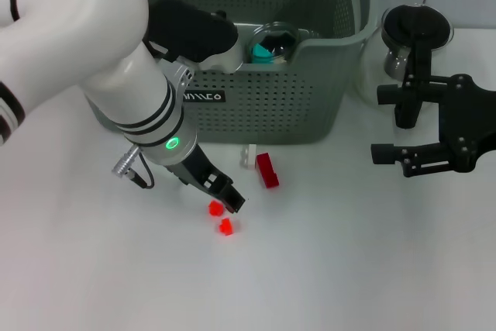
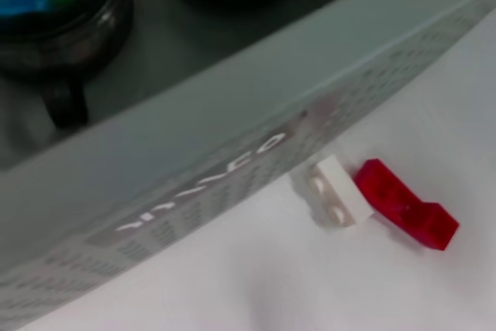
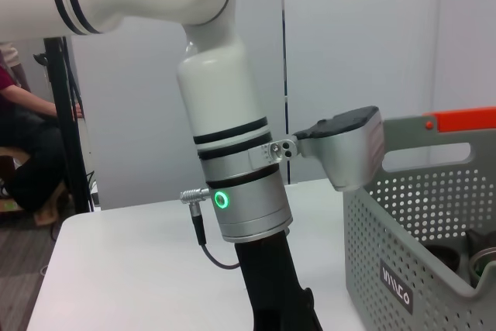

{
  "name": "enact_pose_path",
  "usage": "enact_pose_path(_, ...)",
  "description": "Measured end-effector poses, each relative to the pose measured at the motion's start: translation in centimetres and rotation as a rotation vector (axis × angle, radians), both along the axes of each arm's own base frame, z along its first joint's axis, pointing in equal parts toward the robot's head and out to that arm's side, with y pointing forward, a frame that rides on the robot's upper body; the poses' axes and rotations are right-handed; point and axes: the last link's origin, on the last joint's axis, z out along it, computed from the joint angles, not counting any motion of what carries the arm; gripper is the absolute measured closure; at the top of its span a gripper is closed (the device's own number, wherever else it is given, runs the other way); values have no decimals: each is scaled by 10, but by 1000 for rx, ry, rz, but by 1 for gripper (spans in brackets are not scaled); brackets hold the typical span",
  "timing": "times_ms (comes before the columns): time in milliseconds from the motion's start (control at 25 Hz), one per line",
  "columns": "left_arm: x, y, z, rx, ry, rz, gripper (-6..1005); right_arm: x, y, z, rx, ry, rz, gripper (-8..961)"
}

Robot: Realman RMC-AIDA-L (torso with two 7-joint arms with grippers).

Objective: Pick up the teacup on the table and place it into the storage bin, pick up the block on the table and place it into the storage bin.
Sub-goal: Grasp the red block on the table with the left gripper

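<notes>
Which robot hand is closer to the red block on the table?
The left. The left gripper is down at the table just beside the red block, on its near-left side. The right gripper hangs well off to the block's right, near the glass pot.

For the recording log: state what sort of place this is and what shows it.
Probably an indoor robotics lab or test room: a plain white table set with a storage bin and small blocks, pale partition walls behind, and a seated person at the edge.
</notes>
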Motion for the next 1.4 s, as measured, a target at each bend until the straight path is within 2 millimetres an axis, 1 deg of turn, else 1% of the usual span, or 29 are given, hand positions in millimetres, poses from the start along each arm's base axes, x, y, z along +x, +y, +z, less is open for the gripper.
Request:
enact_pose_path(200,-4,-1,-4,-5,22,-8,116,1,-1,-1,-3,3,-3,26)
enact_pose_path(800,-2,-4,-8,-17,28,-16,129,0,-3,-4,-10,7,-1,25)
enact_pose_path(1000,-1,-4,-9,-16,26,-17,304,0,-2,-4,-8,8,-1,25)
enact_pose_path(1400,-2,-4,-13,-18,40,-36,307,-1,-2,-4,-7,9,3,25)
